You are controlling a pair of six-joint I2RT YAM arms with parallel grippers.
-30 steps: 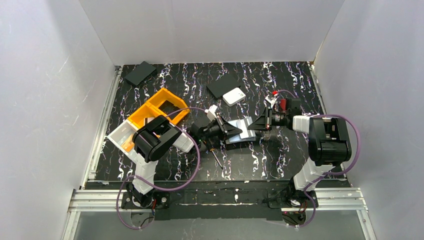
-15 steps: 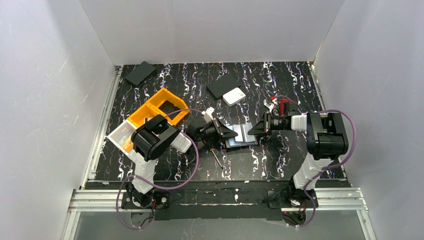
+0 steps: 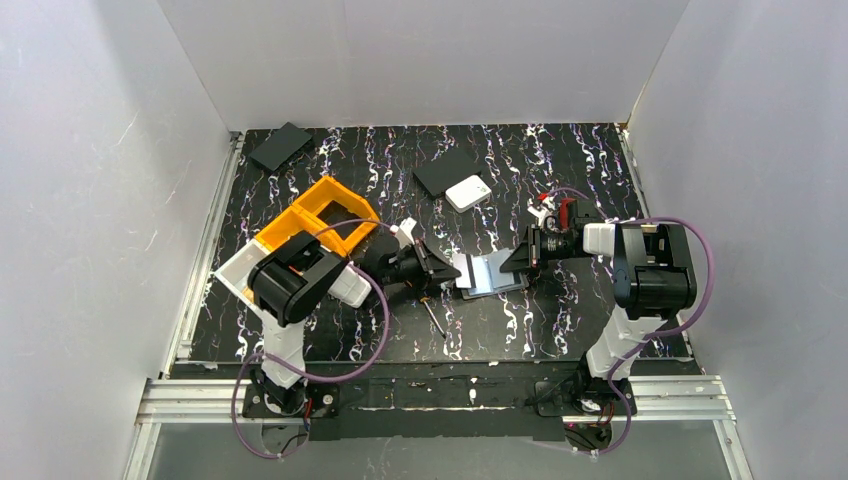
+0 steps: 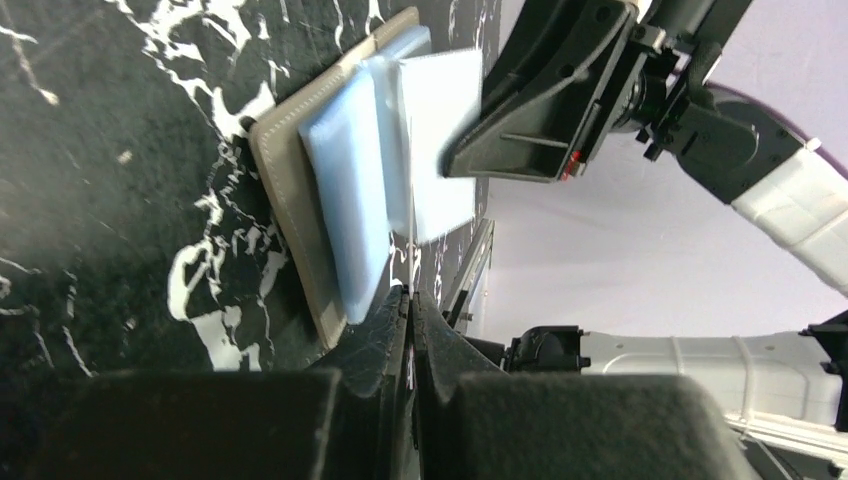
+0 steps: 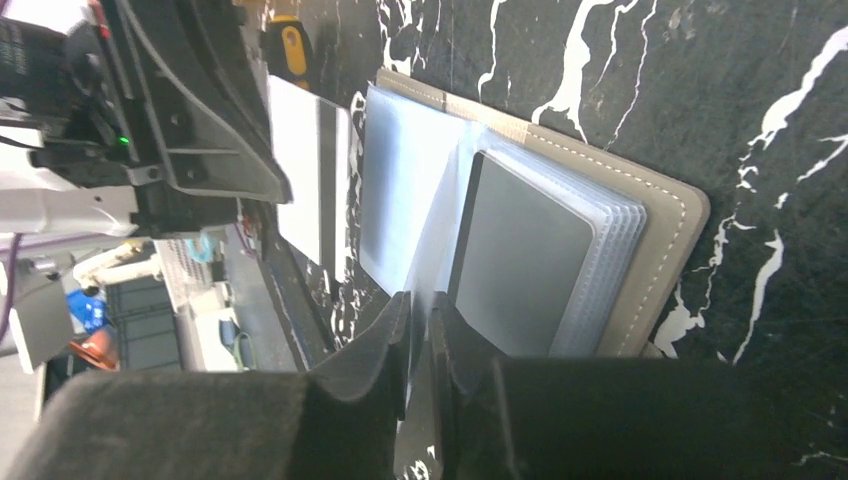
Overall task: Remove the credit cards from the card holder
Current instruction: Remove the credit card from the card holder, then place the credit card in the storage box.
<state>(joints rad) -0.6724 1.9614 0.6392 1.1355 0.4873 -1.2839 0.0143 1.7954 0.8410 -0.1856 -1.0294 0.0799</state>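
Flanking one card holder [image 3: 488,274]: two hands [image 3: 452,270] [image 3: 507,264].

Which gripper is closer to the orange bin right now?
Left. The left gripper is at the card holder's side facing the orange bin. The right gripper is at the holder's opposite side, farther from the bin.

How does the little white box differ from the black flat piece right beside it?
The white box is pale with rounded corners; the black piece is dark with sharper corners. The white box is smaller than the black piece and sits nearer the front of the table. Both lie flat and askew.
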